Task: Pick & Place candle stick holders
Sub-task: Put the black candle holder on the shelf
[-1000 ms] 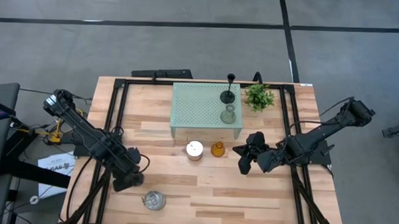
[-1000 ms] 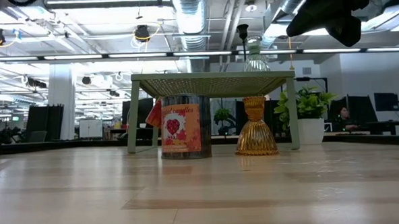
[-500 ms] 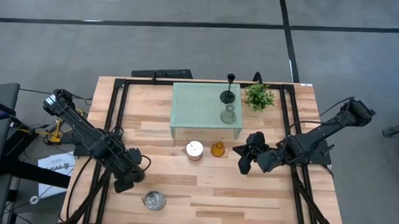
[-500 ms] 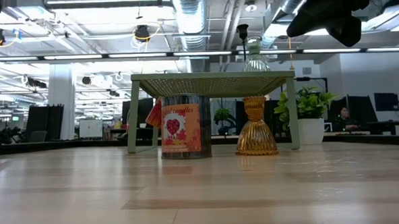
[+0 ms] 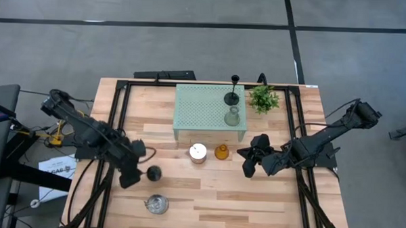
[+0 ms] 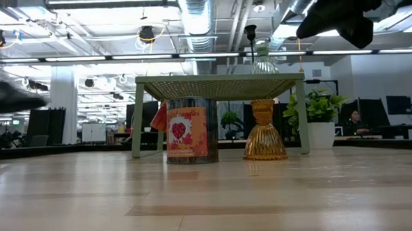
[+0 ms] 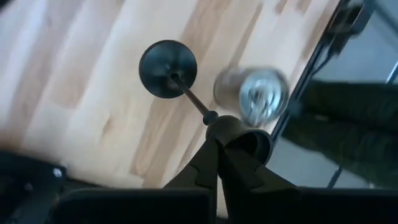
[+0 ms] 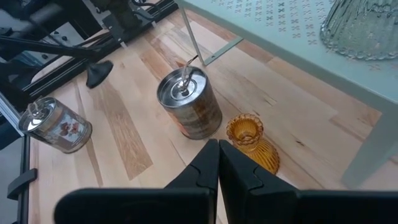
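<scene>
Since a second ago the left arm has swung up and away from the table's near edge, and its left gripper (image 5: 135, 167) now holds a black stemmed holder (image 5: 153, 172) lifted off the wood — fingers clamped together on the stem's top end, round base pointing away from the wrist, as the left wrist view shows (image 7: 168, 68). From the high view that gripper sits at about 8 o'clock from the table's middle, the arm reaching in from the left edge, elbow raised. The right gripper (image 5: 250, 160) has not shifted: it hangs at about 3 o'clock, the arm stretched in from the right edge, fingers pressed together on nothing.

Counted: two black stemmed holders — one in the left gripper, one upright on the pale green perforated stand (image 5: 196, 108) at its far right corner (image 5: 232, 95). One clear glass holder (image 5: 233, 116) stands on the stand too, just nearer than the black one. One amber glass holder (image 5: 221, 152) is on the wood in front of the stand, with a silvery tin (image 5: 197, 152) just beside it at 9 o'clock. A second silvery tin (image 5: 156, 204) lies near the front edge at about 7 o'clock. One small green potted plant (image 5: 264, 98) stands beside the stand at 1 o'clock.

In the low view the tin (image 6: 191, 130) bears a red label with writing that seems to read "candles"; the rest cannot be read
</scene>
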`<state>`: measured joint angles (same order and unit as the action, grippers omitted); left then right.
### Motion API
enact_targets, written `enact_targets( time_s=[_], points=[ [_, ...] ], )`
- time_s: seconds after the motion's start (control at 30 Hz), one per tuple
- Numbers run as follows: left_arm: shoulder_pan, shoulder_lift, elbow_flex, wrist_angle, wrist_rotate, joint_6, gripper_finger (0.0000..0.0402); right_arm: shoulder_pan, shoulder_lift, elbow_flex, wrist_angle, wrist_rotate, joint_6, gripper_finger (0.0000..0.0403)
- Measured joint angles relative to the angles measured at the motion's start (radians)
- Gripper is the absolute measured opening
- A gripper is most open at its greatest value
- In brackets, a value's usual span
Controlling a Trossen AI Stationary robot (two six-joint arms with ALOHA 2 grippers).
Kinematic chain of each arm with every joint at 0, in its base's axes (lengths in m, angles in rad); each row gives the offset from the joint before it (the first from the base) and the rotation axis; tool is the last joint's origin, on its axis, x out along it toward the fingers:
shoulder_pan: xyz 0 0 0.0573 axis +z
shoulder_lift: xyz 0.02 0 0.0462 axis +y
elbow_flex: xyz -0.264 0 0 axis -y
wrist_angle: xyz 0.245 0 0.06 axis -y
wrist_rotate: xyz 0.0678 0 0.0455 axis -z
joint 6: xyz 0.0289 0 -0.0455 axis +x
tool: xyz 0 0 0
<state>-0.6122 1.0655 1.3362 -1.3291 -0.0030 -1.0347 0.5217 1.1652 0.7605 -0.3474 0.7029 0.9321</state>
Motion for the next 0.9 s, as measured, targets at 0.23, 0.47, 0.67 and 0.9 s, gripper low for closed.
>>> enact_targets(
  time_s=[0.23,0.47,0.67,0.9],
  points=[
    [0.141,-0.010,0.117,-0.027,0.041,0.009,0.0004,0.000,0.000,0.000,-0.015,0.000,0.000,0.0001],
    [0.295,0.046,0.282,-0.044,0.058,0.125,0.0003,-0.001,0.000,0.000,-0.023,0.000,0.000,0.0001],
    [0.447,0.131,0.486,-0.097,0.083,0.257,0.0003,-0.001,0.000,0.000,-0.038,0.000,0.000,0.0001],
    [0.628,0.254,0.711,-0.232,0.150,0.402,0.0003,-0.001,0.000,0.000,-0.038,0.000,0.000,0.0001]
  ],
)
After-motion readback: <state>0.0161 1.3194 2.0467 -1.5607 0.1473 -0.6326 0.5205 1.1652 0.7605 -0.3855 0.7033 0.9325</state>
